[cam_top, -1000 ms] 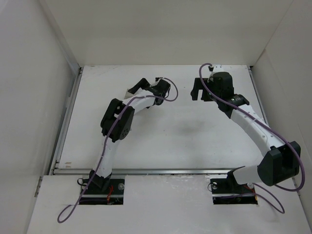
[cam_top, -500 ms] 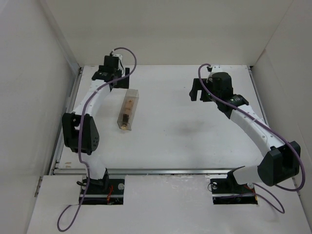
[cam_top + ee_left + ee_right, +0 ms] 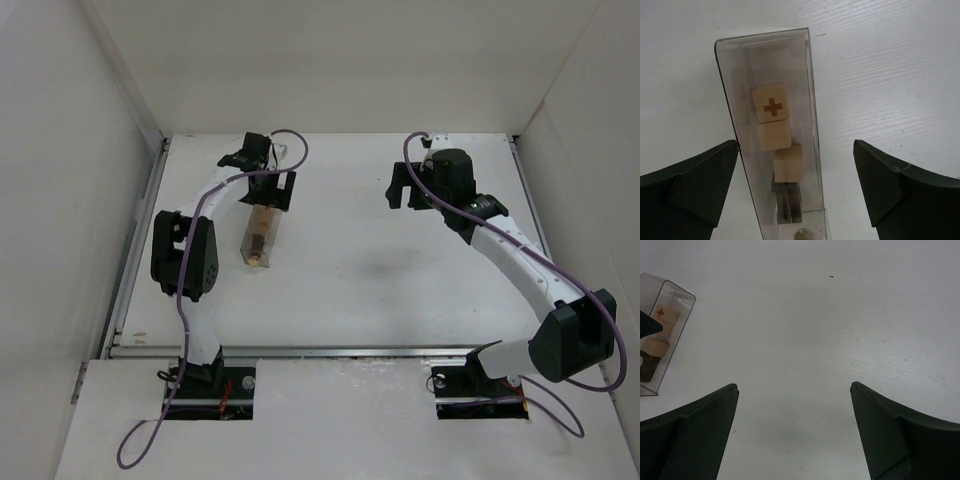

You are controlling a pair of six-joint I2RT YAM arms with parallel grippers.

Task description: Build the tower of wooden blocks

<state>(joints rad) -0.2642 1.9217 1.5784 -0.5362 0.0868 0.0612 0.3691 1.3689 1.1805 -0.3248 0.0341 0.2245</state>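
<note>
A long clear plastic box (image 3: 258, 238) lies on the white table, left of centre. Inside it, in the left wrist view, three tan cubes (image 3: 774, 135) lie in a row, the far one marked with a brown cross (image 3: 772, 106). A dark brown piece (image 3: 789, 200) lies at the near end. My left gripper (image 3: 268, 192) is open over the box's far end, and its fingers straddle the box (image 3: 765, 55) without touching the blocks. My right gripper (image 3: 403, 192) is open and empty above bare table at the far right. The box (image 3: 679, 296) shows at the left of its view.
White walls enclose the table on the left, back and right. A metal rail (image 3: 135, 250) runs along the left edge and another (image 3: 330, 351) along the near edge. The two arm bases are at the near edge.
The left arm swung from the table's middle to the far left corner, uncovering the box, then came back over the box's far end. The right arm has hardly moved.
</note>
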